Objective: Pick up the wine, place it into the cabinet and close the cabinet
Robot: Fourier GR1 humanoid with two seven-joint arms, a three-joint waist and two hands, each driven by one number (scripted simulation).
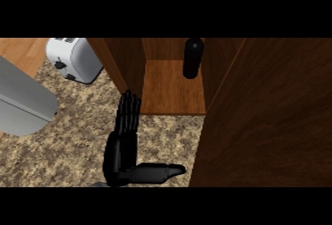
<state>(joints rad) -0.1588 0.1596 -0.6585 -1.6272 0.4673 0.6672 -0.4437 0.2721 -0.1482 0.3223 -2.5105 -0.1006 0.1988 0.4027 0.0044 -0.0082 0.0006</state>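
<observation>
The wine bottle (193,57), dark and upright, stands inside the open cabinet on its wooden shelf (172,94), toward the back right. My left hand (123,140) is open in front of the cabinet. Its straight fingers point toward the lower edge of the cabinet's left side wall, and its thumb sticks out to the right. It holds nothing and is well apart from the bottle. The cabinet's right door (272,118) is a large dark wooden panel swung out over the right side of the view. My right hand does not show.
A white toaster (73,59) stands on the speckled counter (71,145) left of the cabinet. A large grey object (23,103) fills the left edge.
</observation>
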